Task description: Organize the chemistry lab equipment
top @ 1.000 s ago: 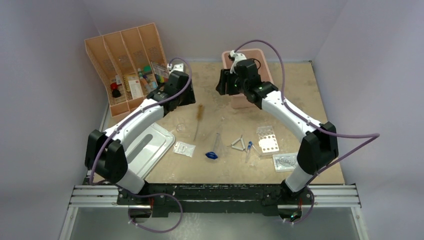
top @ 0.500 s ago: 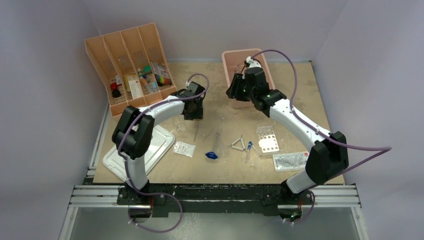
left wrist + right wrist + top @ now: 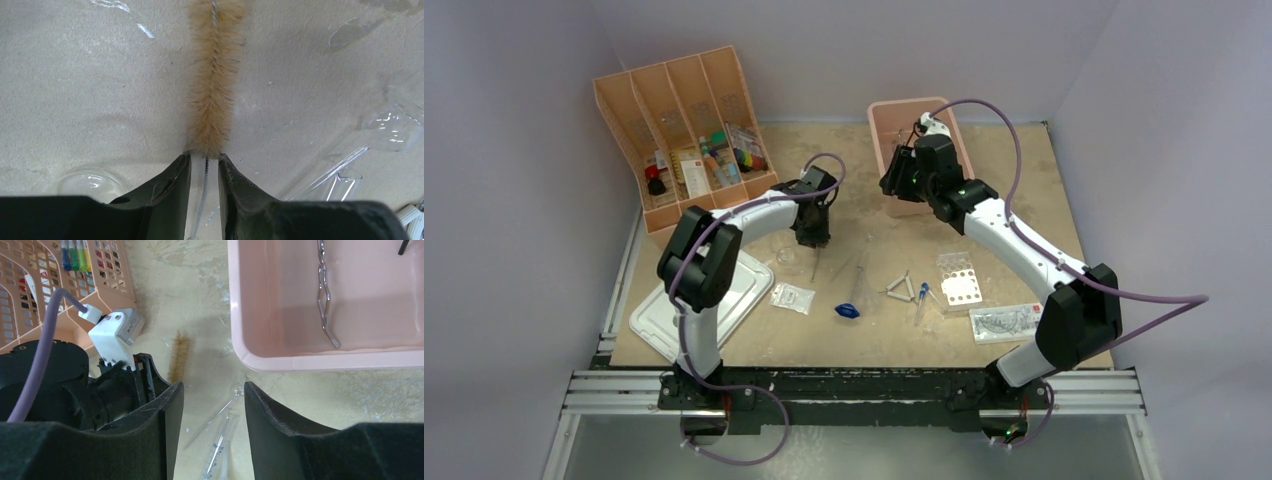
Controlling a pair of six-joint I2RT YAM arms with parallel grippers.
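A tan bristle brush [image 3: 212, 90] lies on the table, its twisted wire handle running back between my left gripper's [image 3: 204, 157] fingers. The jaws stand narrowly open, with a gap on each side of the wire. From above, the left gripper [image 3: 812, 228] points down over the brush. My right gripper [image 3: 212, 387] hangs open and empty above a clear graduated pipette [image 3: 222, 440], beside the pink tub [image 3: 320, 360] where metal forceps [image 3: 324, 295] lie. A blue bulb [image 3: 846, 311], blue-tipped dropper [image 3: 922, 297], clear well rack [image 3: 958, 283] and clear packets [image 3: 792, 297] lie nearer.
The orange divided tray [image 3: 674, 100] stands at the back left with small items in its slots. A white lid [image 3: 724, 300] lies by the left arm's base. Round glass pieces [image 3: 392, 125] rest close to the brush. A second packet [image 3: 1004, 320] lies front right.
My left arm swung right from the orange tray, came down over the brush, and its jaws narrowed around the wire handle. The right gripper shifted a little right, toward the tub.
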